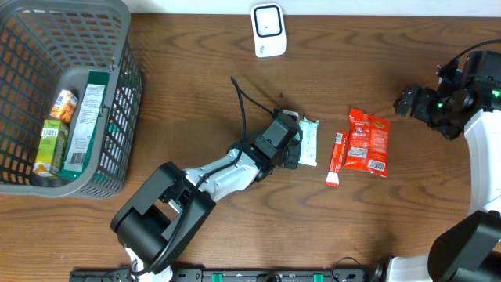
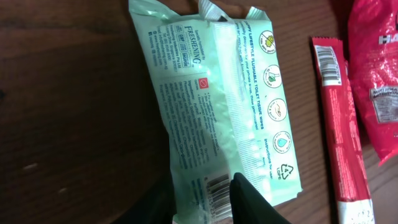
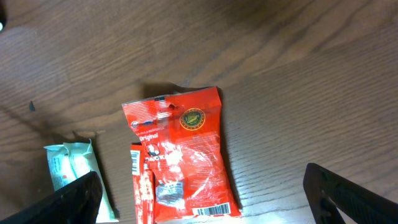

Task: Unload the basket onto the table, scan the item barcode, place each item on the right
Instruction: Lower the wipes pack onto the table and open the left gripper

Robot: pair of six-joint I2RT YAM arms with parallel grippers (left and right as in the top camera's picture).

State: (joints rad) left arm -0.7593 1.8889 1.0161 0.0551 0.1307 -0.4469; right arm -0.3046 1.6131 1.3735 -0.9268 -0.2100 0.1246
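Wipes pack (image 1: pixel 308 142): lay flat mid-table, well apart from the scanner (image 1: pixel 268 30).
Left gripper (image 1: pixel 290 146): at the pack's near end; one finger (image 2: pixel 252 199) overlapped it beside the barcode (image 2: pixel 214 186); clamped or loose, could not tell.
Right gripper (image 1: pixel 409 102): fingers spread wide, nothing between them.
Progress: early, by my reading; pack not lifted, not yet shown to the scanner.
Views: left wrist alone showed the barcode facing up; overhead alone showed the scanner and basket (image 1: pixel 125 47).
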